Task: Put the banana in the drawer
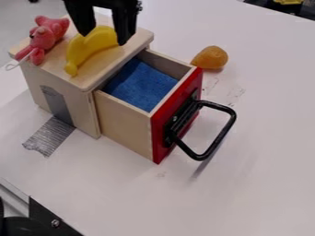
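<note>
The black gripper [106, 34] hangs at the top left over the wooden box, its two fingers apart and on either side of the yellow banana [92, 44]. The banana lies on the box's top, its lower end toward the near edge; whether a finger touches it, I cannot tell. The drawer [125, 122] is pulled out of the box toward the right, with a red front, a black handle and a blue lining inside.
A pink stuffed toy [46, 38] lies on the box top left of the banana. An orange-yellow lump [210, 58] rests on the white table [258, 184] behind the drawer. Grey tape [50, 136] runs from the box to the table. The black handle [223, 133] juts out to the right.
</note>
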Available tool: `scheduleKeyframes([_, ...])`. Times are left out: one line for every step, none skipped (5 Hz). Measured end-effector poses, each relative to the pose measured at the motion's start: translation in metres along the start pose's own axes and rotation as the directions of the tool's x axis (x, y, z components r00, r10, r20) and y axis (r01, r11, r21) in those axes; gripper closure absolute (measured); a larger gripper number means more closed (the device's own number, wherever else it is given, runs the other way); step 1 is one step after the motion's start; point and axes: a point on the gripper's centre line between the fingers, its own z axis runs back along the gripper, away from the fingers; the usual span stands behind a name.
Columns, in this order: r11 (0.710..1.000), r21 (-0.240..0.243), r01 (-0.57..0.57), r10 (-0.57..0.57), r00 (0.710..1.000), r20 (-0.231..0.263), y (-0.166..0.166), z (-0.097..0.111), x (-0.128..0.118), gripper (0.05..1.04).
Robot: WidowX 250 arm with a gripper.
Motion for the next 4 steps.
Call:
scheduleKeyframes([1.000, 0.030, 0.006, -0.005, 1.000, -0.030, 0.008, -0.007, 0.004, 0.083])
scheduleKeyframes([0.997, 0.082, -0.004, 0.010, 0.998, -0.069, 0.019, -0.016, 0.009, 0.083])
scheduleKeyframes([0.994, 0.113, 0.002, 0.008, 0.996, -0.088, 0.024, -0.020, 0.013, 0.083])
scheduleKeyframes([0.992, 0.125, 0.007, 0.004, 0.996, -0.088, 0.025, -0.017, 0.016, 0.083])
